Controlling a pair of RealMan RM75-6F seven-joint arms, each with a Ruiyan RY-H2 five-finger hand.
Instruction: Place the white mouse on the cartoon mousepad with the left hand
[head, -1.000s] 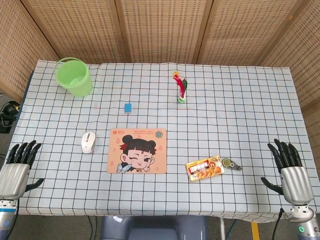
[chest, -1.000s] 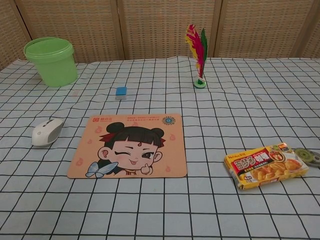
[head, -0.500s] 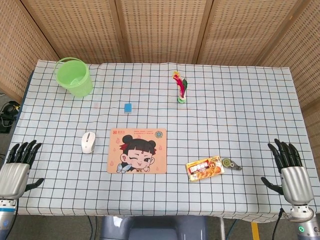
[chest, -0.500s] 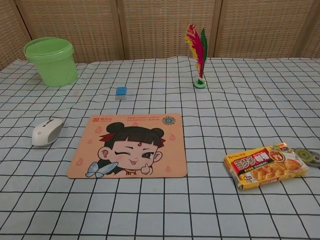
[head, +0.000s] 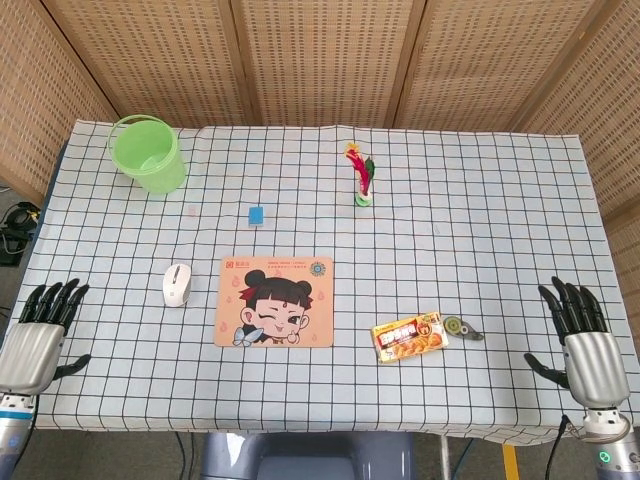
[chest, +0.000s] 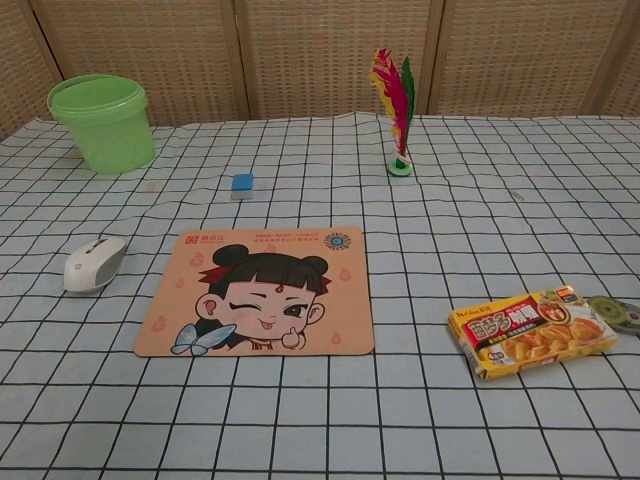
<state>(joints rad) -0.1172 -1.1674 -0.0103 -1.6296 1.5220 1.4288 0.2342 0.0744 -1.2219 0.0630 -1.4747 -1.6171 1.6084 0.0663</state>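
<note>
left hand (head: 35, 335) spread, empty, slightly further right than before | mouse (head: 176, 284) unmoved (ahead-right of it) | right hand (head: 582, 340) spread, empty

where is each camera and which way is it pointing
Head view: sits high at the near edge of the table, looking steeply down on the whole checked cloth; left hand and right hand show at the bottom corners, open, holding nothing.
Chest view: sits low at the near edge, looking across the table toward the wicker screen; no part of the robot shows.
Shared: white mouse left of the cartoon mousepad, green bucket, curry box.
</note>
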